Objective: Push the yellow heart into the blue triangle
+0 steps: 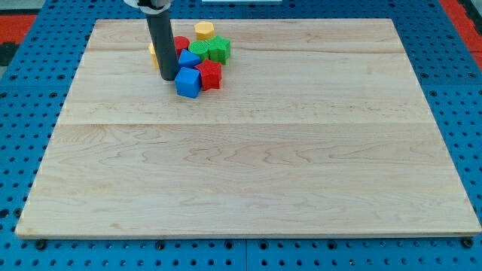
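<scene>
Nearest the view's bottom in the cluster sits a blue cube (188, 82), with a red block (210, 74) touching it on the view's right. My tip (167, 77) rests on the wooden board (248, 173) just left of that cube, holding nothing. Above the cube lies a blue triangle (188, 59). A yellow block (153, 53), its shape hidden behind the rod, peeks out at the rod's left. Two green blocks (211, 50) and a yellow hexagonal block (204, 30) sit toward the view's top.
</scene>
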You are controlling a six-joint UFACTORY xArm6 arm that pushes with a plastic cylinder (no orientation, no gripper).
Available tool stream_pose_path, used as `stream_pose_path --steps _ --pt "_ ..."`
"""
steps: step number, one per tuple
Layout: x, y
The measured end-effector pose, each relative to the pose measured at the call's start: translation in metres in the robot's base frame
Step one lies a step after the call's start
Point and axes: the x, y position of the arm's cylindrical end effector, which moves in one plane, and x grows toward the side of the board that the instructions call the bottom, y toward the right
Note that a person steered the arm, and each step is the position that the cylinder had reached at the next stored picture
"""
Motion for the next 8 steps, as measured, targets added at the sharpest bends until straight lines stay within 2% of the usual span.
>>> stream_pose_path --steps 1,2,3,4,6,7,8 --pt "0.006 -0.033" --pt "0.003 -0.123" --pt "-0.043 -0.127" --pt "-0.061 -0.109" --pt "-0.041 -0.014" --pt "-0.035 -0.028" --pt "0.0 -0.052"
